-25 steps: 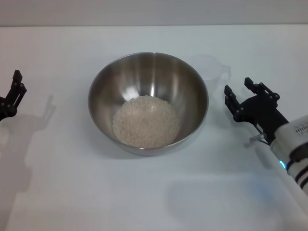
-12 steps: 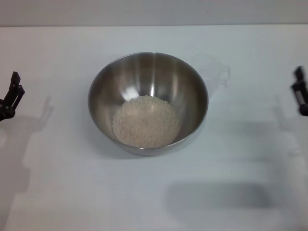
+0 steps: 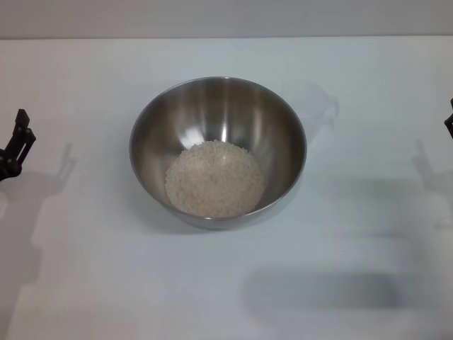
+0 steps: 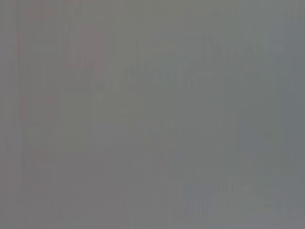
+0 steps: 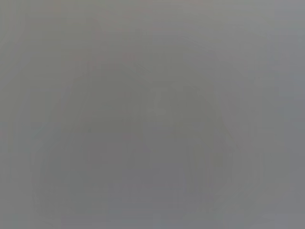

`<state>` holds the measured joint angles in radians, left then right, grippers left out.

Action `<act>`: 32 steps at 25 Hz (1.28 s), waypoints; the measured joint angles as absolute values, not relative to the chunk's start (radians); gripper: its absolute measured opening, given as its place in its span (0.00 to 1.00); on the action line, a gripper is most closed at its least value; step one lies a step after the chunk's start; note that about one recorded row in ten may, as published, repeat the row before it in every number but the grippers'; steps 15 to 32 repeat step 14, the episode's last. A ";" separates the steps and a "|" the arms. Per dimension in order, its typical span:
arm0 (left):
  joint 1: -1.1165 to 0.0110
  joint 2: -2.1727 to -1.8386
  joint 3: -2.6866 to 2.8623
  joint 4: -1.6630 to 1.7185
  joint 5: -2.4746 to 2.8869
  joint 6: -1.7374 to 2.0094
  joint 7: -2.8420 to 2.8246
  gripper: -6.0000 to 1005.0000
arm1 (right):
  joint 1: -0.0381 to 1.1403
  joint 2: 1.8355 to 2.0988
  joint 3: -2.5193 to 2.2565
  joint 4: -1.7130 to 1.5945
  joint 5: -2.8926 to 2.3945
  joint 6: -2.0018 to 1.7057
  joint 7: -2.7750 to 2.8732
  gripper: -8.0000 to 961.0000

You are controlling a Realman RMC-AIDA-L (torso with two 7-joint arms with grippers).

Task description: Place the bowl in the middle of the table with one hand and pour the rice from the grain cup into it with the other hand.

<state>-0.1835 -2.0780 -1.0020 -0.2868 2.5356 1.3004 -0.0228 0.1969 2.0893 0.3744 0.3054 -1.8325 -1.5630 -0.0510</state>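
A broad white table point(image 3: 92, 283) fills the space, a pale wall strip behind its far edge. The steel bowl point(image 3: 145, 127) stands upright near the middle, a sensible spot, open to both arms. The rice point(image 3: 214, 178) lies heaped in its bottom, so I'd judge the pour done. Just beyond the bowl's far-right rim stands the clear grain cup point(image 3: 315, 106), faint against the white, upright and apparently empty, parked clear of the bowl. The left gripper point(image 3: 15, 145) sits at the far left edge, touching nothing; its fingers are apart. Only a sliver of the right gripper point(image 3: 449, 122) shows at the right edge, its fingers unreadable. Both wrist views show only grey.
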 joint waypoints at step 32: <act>-0.189 -2.079 -1.001 -0.285 2.536 1.298 -0.024 0.86 | 0.222 2.088 0.377 0.301 -1.831 -1.558 -0.053 0.88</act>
